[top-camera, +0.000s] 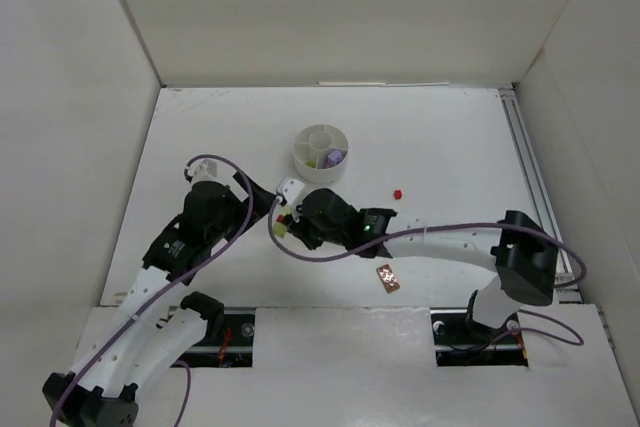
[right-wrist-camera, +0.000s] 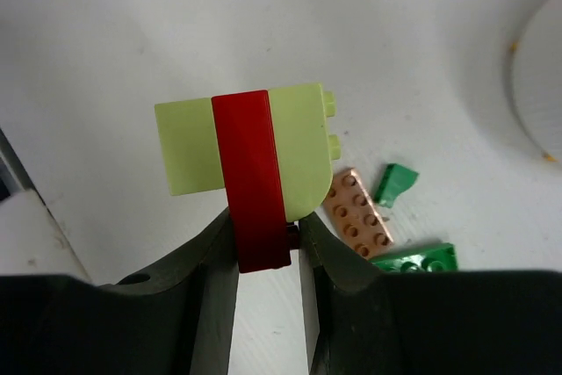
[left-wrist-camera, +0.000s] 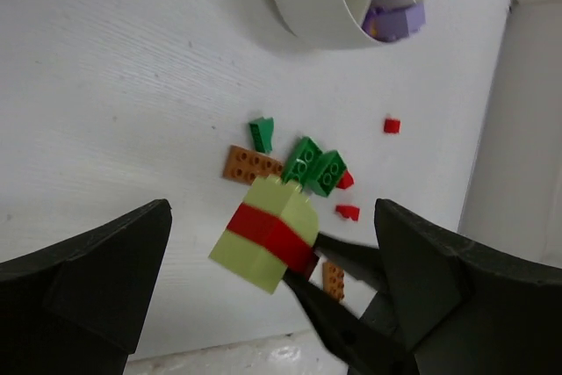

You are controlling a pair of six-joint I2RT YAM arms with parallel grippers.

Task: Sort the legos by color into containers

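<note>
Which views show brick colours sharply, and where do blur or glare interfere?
Top external: even light, no glare, though the lone red brick is a speck. Left wrist: green bricks sharp, its own fingers dark and soft. Right wrist: yellow-green and red stack crisp in the right hand; white dish washed out.

My right gripper (right-wrist-camera: 263, 248) has matt dark-grey plastic fingers (right-wrist-camera: 206, 278), slightly grainy. The brick stack (right-wrist-camera: 250, 147) in them is smooth plastic with a soft sheen: 2 yellow-green pieces and 1 red. The orange-brown plate (right-wrist-camera: 358, 219) looks like satin plastic. The table (left-wrist-camera: 105, 85) is white, matt and faintly streaked; the dish (left-wrist-camera: 307, 6) is smooth white plastic.
</note>
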